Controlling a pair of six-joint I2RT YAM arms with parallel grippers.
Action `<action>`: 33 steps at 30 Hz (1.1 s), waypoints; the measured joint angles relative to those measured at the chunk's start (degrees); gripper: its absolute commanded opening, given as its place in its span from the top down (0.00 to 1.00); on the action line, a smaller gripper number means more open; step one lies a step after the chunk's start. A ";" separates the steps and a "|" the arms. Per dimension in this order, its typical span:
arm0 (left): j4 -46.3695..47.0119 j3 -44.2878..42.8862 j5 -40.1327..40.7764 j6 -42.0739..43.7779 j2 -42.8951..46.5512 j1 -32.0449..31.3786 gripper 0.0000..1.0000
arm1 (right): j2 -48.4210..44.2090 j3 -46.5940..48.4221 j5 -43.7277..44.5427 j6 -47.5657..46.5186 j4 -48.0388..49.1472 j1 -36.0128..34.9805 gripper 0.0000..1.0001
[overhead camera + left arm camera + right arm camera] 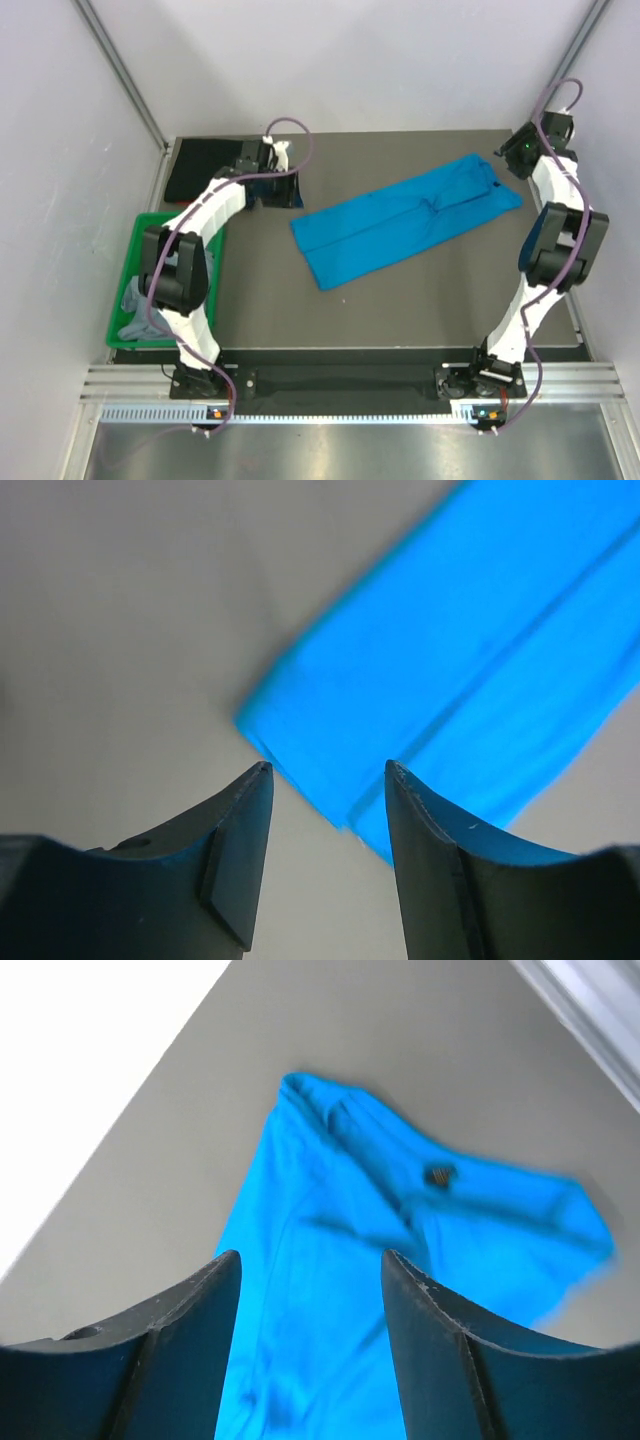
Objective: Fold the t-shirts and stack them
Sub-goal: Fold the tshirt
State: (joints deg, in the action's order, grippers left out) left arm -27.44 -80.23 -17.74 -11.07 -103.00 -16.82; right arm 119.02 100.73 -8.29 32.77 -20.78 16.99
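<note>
A bright blue t-shirt point(405, 218), folded lengthwise into a long strip, lies diagonally across the middle of the dark table. It also shows in the left wrist view point(470, 650) and in the right wrist view point(370, 1290). My left gripper point(283, 186) is open and empty, raised near the shirt's lower left end point(328, 770). My right gripper point(508, 160) is open and empty, above the shirt's collar end at the far right point(312, 1255). A folded black shirt point(205, 168) lies at the table's far left corner.
A green bin point(135, 290) holding grey clothing point(140, 305) stands on the table, along its left edge. White walls and metal frame posts close in the back and sides. The table's near edge meets the arm bases point(340, 380).
</note>
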 measured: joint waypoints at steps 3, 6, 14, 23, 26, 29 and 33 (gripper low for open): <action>-0.31 -6.23 -0.37 2.71 -4.50 2.10 0.46 | -8.55 -6.40 3.17 2.49 -1.88 -0.87 0.40; -0.63 -7.74 -1.77 5.88 -8.57 3.26 0.46 | -16.26 -14.43 5.31 5.01 -3.06 -4.24 0.39; -2.97 -6.64 -2.97 12.59 -13.31 3.50 0.50 | -32.61 -45.99 6.99 21.24 -1.97 -32.35 0.41; -3.08 -6.67 -5.20 13.81 -16.04 3.89 1.00 | -33.38 -53.81 12.15 43.82 4.00 -55.78 0.41; -3.28 -6.67 -5.16 13.73 -16.46 3.89 1.00 | -31.01 -53.00 13.92 49.81 6.51 -60.70 0.41; -3.28 -6.67 -4.87 13.60 -16.44 3.91 1.00 | -27.21 -52.52 14.58 55.36 9.62 -64.41 0.44; -3.41 -6.64 -4.04 13.51 -16.44 3.93 1.00 | -23.23 -51.78 14.82 61.51 12.24 -67.89 0.45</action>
State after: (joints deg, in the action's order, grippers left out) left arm -30.85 -86.87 -21.78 2.44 -119.44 -12.88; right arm 95.79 48.95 6.52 94.28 -8.54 -50.89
